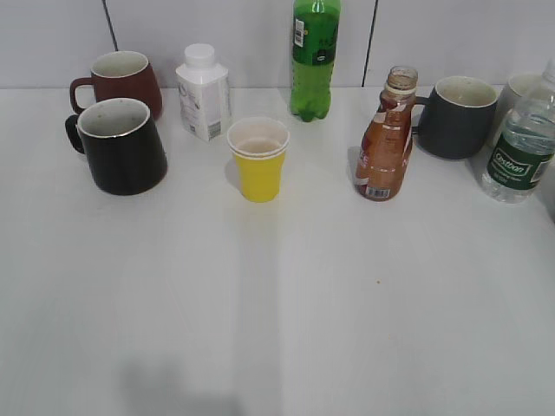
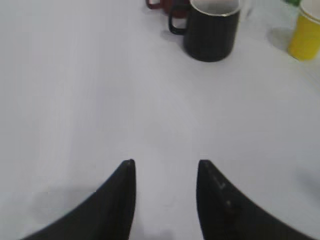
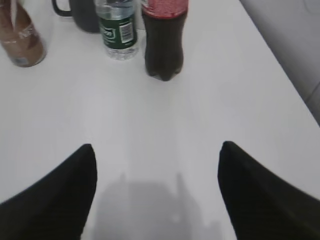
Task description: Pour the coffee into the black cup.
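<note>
The coffee bottle [image 1: 386,139], curvy clear plastic with brown liquid and an orange-red label, stands uncapped right of centre; it also shows at the top left of the right wrist view [image 3: 20,37]. The black cup [image 1: 121,146], glossy with a pale inside, stands at the left, and shows at the top of the left wrist view [image 2: 210,27]. My left gripper [image 2: 165,165] is open and empty above bare table, well short of the cup. My right gripper [image 3: 156,150] is open wide and empty, short of the bottles. Neither gripper shows in the exterior view.
A maroon mug [image 1: 117,80] stands behind the black cup. A white bottle [image 1: 203,93], a yellow paper cup [image 1: 258,159], a green soda bottle [image 1: 315,56], a dark grey mug [image 1: 458,115] and a water bottle [image 1: 520,147] stand along the back. A dark cola bottle [image 3: 165,40] stands near the right edge.
</note>
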Robot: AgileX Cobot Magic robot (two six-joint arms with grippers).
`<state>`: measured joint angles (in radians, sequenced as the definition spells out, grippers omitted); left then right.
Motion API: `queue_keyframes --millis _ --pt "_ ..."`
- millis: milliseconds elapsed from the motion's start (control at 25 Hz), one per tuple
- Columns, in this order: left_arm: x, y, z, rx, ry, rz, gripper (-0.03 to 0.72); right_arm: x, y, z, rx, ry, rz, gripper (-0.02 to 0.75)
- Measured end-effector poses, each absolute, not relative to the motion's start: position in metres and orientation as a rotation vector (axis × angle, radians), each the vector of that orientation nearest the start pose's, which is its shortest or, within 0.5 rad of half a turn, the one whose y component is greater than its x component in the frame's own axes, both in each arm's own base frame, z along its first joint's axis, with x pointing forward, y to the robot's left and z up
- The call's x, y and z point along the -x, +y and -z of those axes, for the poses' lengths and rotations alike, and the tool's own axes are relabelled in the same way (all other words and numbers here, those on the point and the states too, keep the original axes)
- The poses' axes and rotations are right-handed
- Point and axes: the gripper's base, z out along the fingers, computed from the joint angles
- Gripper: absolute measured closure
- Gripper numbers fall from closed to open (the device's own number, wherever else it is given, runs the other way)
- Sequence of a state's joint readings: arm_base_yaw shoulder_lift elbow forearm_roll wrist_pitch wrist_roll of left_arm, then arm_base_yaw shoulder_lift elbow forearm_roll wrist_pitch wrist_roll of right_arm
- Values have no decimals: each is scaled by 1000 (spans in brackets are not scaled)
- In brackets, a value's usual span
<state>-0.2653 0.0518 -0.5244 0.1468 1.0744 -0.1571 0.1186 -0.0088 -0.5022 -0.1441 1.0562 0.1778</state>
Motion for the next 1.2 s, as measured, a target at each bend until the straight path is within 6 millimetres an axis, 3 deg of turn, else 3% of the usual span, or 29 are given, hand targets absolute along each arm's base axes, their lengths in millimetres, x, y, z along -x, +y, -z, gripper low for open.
queue_keyframes --millis 520,1200 --pt "9 12 -284 125 2011 -47 419 6 -12 -279 -99 2016 4 149" --pt "9 12 -284 138 2009 -56 426 6 -12 -279 -99 2015 4 149"
